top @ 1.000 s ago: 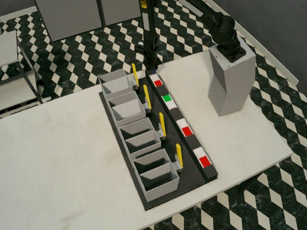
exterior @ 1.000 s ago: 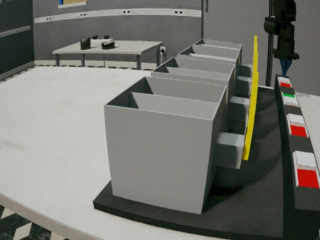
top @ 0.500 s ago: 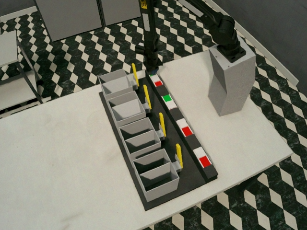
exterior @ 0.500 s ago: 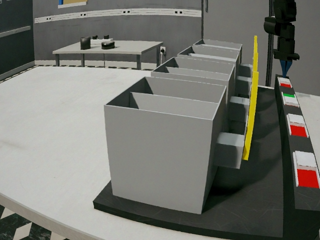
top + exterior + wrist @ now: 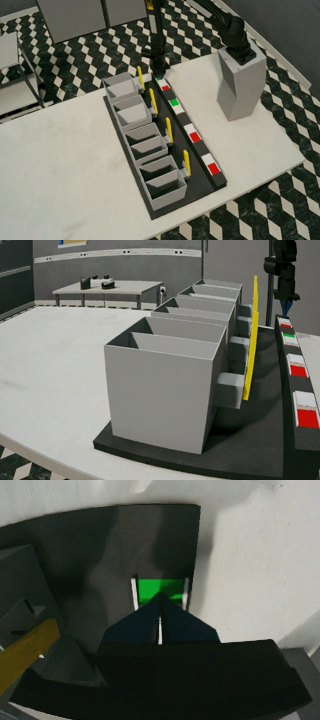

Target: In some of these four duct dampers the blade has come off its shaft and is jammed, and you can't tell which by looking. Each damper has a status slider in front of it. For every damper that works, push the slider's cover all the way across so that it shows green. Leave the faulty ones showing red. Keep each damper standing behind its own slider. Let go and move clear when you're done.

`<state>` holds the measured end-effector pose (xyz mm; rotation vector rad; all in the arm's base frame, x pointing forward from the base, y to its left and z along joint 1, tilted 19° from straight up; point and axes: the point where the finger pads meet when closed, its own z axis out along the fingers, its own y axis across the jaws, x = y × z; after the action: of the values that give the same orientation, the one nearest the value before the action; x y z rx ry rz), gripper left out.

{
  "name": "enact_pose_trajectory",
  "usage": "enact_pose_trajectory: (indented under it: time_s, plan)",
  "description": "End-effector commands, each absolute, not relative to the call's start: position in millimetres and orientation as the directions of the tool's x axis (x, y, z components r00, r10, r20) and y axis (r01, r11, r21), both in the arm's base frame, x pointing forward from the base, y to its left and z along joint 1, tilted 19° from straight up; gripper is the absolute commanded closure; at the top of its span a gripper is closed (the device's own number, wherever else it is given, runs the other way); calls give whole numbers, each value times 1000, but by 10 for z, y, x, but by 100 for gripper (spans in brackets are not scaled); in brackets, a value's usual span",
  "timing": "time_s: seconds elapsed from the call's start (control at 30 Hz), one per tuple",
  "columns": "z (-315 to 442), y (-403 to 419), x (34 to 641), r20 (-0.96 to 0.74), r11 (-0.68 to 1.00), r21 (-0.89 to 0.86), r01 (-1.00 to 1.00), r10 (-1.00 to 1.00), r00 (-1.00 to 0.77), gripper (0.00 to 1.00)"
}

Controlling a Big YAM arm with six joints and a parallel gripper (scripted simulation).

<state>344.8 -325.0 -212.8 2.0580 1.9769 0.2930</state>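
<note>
Four grey box dampers stand in a row on a black base board [image 5: 180,144] [image 5: 258,420], each with a yellow lever, such as the nearest lever [image 5: 186,162] [image 5: 249,361]. A black rail in front carries the four sliders. The farthest slider's white cover [image 5: 162,82] [image 5: 285,321] sits partway: a thin green strip [image 5: 157,78] [image 5: 160,587] shows behind it and red [image 5: 165,87] [image 5: 285,325] in front. The second slider [image 5: 174,102] [image 5: 288,335] shows green. The third [image 5: 195,136] [image 5: 298,370] and the nearest [image 5: 213,168] [image 5: 307,418] show red. My gripper [image 5: 160,75] [image 5: 285,314] [image 5: 160,598] is shut on nothing, tips down at the far end of the farthest slider.
The arm's grey pedestal [image 5: 241,85] stands on the table right of the rail. The table's back edge lies just behind the gripper. Grey cabinets [image 5: 72,18] and a shelf [image 5: 10,77] stand on the floor beyond. A side table [image 5: 111,287] with small dark objects is far behind.
</note>
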Motion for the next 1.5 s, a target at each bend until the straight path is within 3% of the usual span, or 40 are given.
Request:
enact_pose_trajectory:
  time_s: [0.0, 1.47]
  plan:
    - [-2041, -3191, 3504, -49, -18, 340, 940, 998, 36, 100]
    - [-2041, -3022, 3518, -50, -20, 344, 939, 998, 39, 100]
